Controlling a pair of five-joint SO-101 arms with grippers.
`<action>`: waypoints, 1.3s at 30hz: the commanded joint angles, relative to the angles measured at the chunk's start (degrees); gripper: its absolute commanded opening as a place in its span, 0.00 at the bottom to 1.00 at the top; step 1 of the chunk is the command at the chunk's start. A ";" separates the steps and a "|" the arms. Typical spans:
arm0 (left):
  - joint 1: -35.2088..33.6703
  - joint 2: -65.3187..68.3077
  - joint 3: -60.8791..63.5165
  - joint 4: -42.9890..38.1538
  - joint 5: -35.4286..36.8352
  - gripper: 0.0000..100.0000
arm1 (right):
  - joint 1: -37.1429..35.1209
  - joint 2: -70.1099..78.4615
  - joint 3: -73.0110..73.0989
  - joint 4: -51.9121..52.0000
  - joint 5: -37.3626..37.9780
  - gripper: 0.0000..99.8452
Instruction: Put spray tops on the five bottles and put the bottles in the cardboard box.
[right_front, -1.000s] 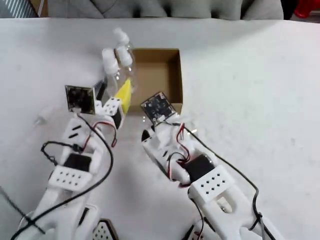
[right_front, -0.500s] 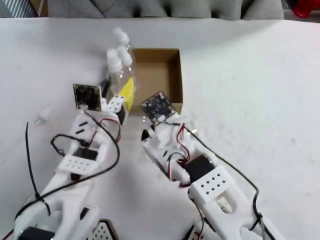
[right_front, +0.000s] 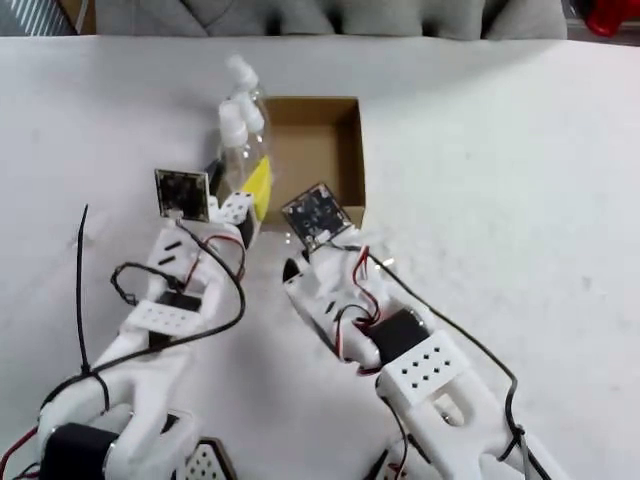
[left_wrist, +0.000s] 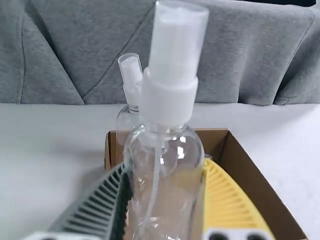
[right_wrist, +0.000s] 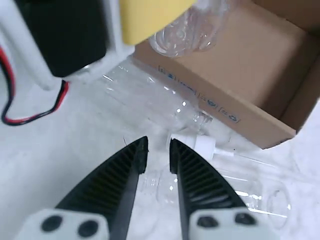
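- Fingers (left_wrist: 227, 200) of left gripper (left_wrist: 165, 167): one grey, one yellow, clamped on either side of the held bottle (left_wrist: 162, 145). Black fingers (right_wrist: 120, 175) of right gripper (right_wrist: 157, 145): barely parted, nothing between them, low over loose parts on the table (right_front: 520, 150).
- White table: bears both arms and all items listed.
- One cardboard box (right_front: 312, 150): brown, open-topped, just ahead of both grippers.
- The held bottle: clear, upright, white top fitted, at the box's left side.
- Two other bottles (left_wrist: 126, 119): clear, upright, tops fitted, just behind the held one; inside or beside the box cannot be told.
- Two topless bottles: one (right_wrist: 150, 97) lying along the box's outer wall, the other (right_wrist: 250, 190) lying near it.
- One loose spray top (right_wrist: 192, 142): white, dip tube attached, lying between those two, just ahead of the black fingertips.
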 joint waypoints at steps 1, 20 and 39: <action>-0.40 1.36 -4.48 -2.11 -0.62 0.02 | 0.48 -1.01 -3.08 -1.01 0.62 0.05; -1.63 8.22 -10.29 -2.11 -0.35 0.02 | 0.48 -1.01 -3.08 -1.01 0.62 0.05; -1.71 13.14 -12.31 -2.11 -0.35 0.02 | 0.48 -1.01 -3.08 -1.01 0.62 0.05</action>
